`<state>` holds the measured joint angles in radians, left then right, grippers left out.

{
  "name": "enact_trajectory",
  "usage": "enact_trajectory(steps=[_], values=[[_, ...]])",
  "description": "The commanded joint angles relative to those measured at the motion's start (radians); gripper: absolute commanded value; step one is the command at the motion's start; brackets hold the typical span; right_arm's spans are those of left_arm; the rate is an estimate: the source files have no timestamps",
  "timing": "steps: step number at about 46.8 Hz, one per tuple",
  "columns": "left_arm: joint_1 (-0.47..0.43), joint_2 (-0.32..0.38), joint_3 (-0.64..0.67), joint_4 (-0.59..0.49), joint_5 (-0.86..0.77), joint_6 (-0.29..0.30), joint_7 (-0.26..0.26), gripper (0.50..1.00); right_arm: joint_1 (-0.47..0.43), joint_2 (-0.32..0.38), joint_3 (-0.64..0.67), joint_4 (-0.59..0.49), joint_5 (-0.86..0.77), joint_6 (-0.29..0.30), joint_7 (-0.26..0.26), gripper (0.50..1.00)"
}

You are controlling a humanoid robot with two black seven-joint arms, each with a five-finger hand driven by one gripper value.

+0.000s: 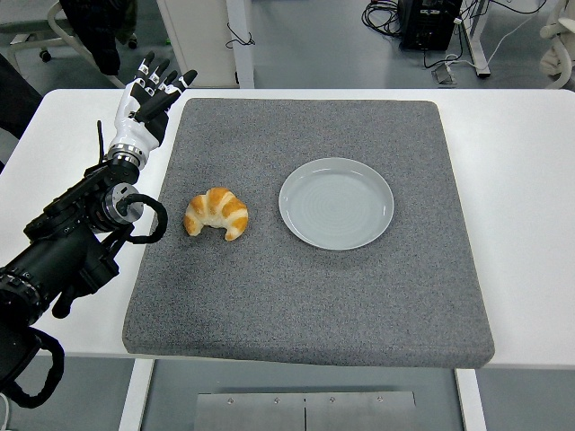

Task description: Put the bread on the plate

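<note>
Left hand (153, 94) sits at the far-left edge of the mat (269, 305), fingers extended and loosely together, holding nothing. Well apart from the bread. Right arm not visible from where I stand.

Bread is a croissant (216, 213), lying on the mat left of the plate (296, 224), near it but not touching. Horns point toward the table's near edge, arched back away from it.

Handling guess: light, soft, flaky crust. Crushes if squeezed hard, sheds crumbs. Not slippery; ridged golden-brown surface should give fingers decent purchase. Best hold looks like the thick middle of the arc, fingers across the back and thumb inside the curve (horns are thinner, likelier to snap or bend).

Mat is grey, coarse felt-like or foam, rounded corners, some friction, so the croissant shouldn't slide on contact. Plate is round, pale grey-green, glossy, shallow with a low raised rim, empty. Table (521, 180) white, smooth.
</note>
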<state>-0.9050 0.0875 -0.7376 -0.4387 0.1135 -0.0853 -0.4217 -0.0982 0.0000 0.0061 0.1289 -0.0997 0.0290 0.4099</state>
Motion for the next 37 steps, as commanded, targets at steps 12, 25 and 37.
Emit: enact_trajectory(steps=[12,25,37], values=[[-0.002,-0.002,-0.002,0.0,0.0,-0.002,0.001,0.975,0.0,0.0,0.0,0.0,0.0,0.0,0.0,1.0],[-0.002,-0.002,0.0,0.0,0.0,-0.004,0.001,0.977,0.0,0.0,0.0,0.0,0.0,0.0,0.0,1.0],[0.0,0.0,0.004,0.0,0.003,0.001,0.006,0.975,0.0,0.0,0.0,0.0,0.0,0.0,0.0,1.0]])
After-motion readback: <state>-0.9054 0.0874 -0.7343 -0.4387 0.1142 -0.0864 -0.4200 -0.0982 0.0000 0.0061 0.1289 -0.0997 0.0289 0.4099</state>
